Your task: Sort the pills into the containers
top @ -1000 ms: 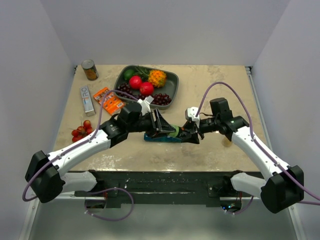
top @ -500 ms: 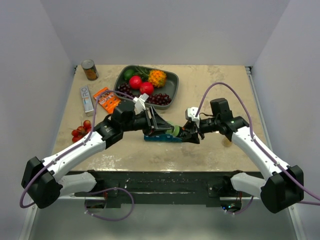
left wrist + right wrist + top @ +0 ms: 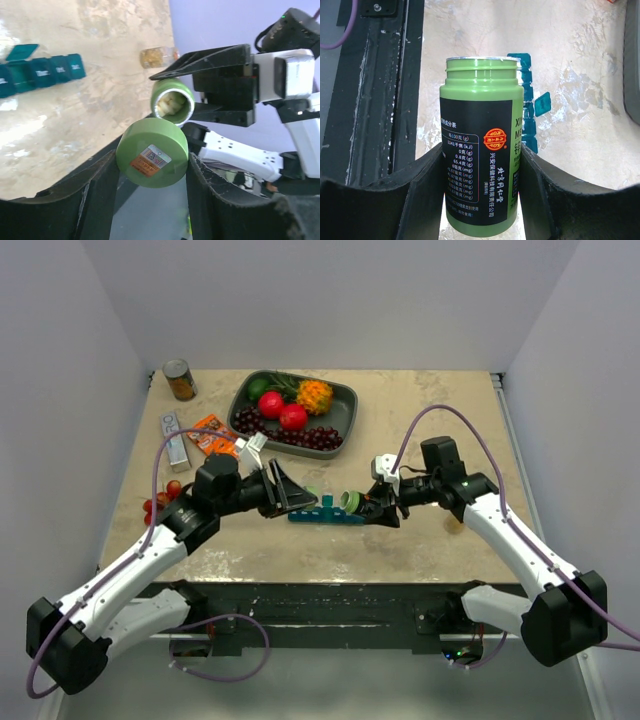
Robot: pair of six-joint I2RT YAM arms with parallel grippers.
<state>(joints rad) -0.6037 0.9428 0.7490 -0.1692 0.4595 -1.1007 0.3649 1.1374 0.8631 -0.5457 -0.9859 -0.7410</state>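
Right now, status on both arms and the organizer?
Left fingers shut on green cap. Right fingers shut on open green bottle, pills inside. Pill organizer on table, one lid up. Nothing blocking.

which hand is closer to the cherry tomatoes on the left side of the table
Left. The left hand, holding the green cap, is right of the cherry tomatoes; the right hand, gripping the green bottle, is farther right, at the pill organizer's right end.

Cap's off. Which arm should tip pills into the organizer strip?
Right. The right tool holds the open green bottle, its mouth near the teal organizer, which has one lid up. The left tool holds only the cap.
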